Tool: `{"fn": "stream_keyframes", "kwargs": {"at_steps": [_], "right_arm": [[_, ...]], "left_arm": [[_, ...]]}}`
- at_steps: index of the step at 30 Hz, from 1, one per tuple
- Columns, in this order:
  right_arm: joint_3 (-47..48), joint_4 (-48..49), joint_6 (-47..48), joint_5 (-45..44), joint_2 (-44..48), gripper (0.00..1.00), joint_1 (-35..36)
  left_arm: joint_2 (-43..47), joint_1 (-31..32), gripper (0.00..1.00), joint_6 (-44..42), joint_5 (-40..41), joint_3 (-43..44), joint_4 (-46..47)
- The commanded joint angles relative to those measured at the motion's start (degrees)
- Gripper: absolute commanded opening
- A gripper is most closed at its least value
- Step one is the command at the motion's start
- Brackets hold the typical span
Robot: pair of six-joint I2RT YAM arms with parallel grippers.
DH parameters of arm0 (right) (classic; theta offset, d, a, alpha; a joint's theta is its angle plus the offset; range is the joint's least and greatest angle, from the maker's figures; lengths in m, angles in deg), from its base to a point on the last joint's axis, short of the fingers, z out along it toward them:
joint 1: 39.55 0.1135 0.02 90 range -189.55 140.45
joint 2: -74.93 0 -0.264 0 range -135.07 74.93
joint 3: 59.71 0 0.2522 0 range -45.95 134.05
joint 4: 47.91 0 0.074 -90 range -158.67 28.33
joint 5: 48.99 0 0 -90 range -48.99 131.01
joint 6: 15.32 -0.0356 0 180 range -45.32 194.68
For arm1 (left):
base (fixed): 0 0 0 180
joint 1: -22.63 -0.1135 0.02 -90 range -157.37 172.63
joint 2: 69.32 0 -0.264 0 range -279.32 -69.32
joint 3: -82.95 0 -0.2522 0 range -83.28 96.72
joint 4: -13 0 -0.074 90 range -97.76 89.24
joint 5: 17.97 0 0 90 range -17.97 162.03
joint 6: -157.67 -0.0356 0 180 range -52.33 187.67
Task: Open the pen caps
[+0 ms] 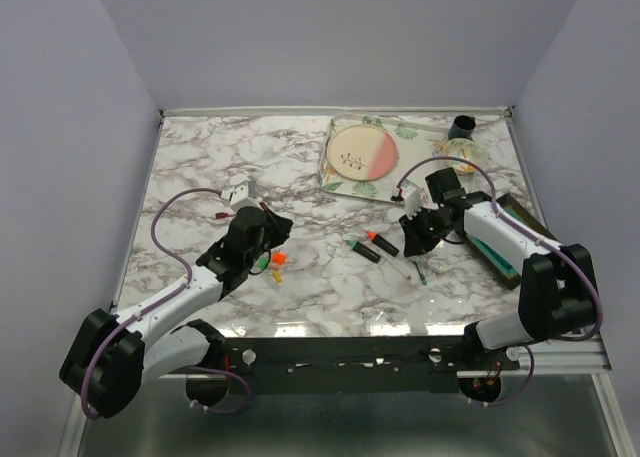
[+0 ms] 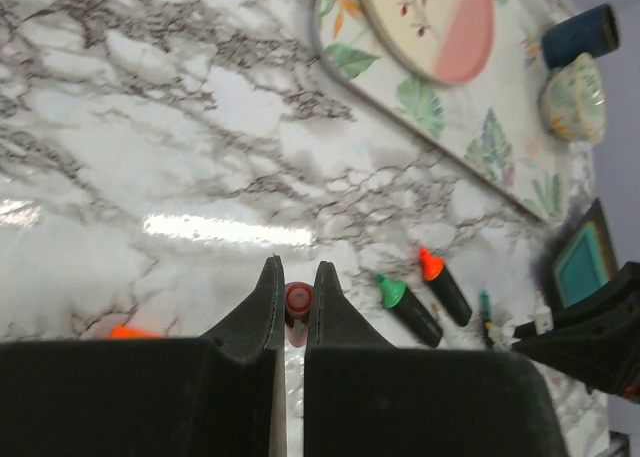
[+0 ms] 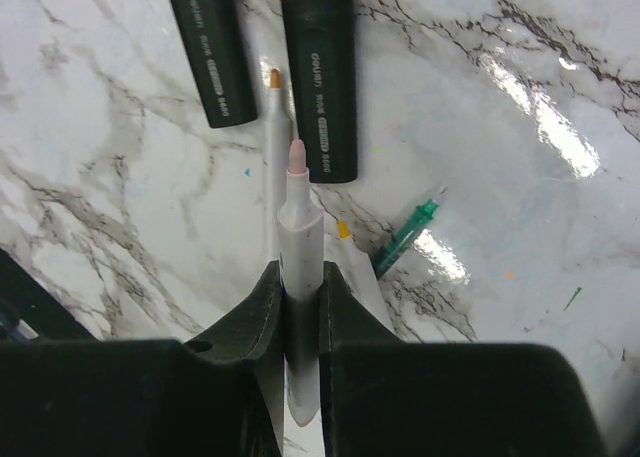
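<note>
My left gripper (image 1: 262,245) (image 2: 297,272) is shut on a small red cap (image 2: 298,297), held above the marble table. Loose green (image 1: 262,262), orange (image 1: 278,260) and yellow (image 1: 276,275) caps lie just below it. My right gripper (image 1: 412,235) (image 3: 300,277) is shut on a white thin pen (image 3: 298,227) with a bare pinkish tip. Two black highlighters lie between the arms, one with a green tip (image 2: 392,292), one with an orange tip (image 2: 431,265) (image 3: 318,77).
A thin green pen (image 3: 408,232) and two white pens (image 3: 275,127) lie under the right gripper. A floral tray (image 1: 340,182) with a pink plate (image 1: 361,152) stands at the back. A dark cup (image 1: 463,127), a bowl (image 1: 460,155) and a dark box (image 1: 505,242) are at the right.
</note>
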Motion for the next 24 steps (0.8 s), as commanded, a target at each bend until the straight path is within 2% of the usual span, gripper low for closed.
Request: {"fn": "stream_keyframes", "kwargs": {"at_steps": [1,13,24], "right_arm": [[0.1,-0.5,-0.8,-6.5,-2.4,0.22,0.6],[0.2,-0.7,-0.8,-8.1,-4.9,0.32,2.7],[0.5,-1.5,-0.3,-6.4,-3.4,0.36,3.0]], "left_arm": [[1.0,0.1,0.00,-5.6,-1.4,-1.2,-10.3],[-6.3,2.1,0.00,-9.7,-1.1,1.1,-15.4],[-10.0,5.0,0.01,-11.9,3.1,5.2,-19.1]]}}
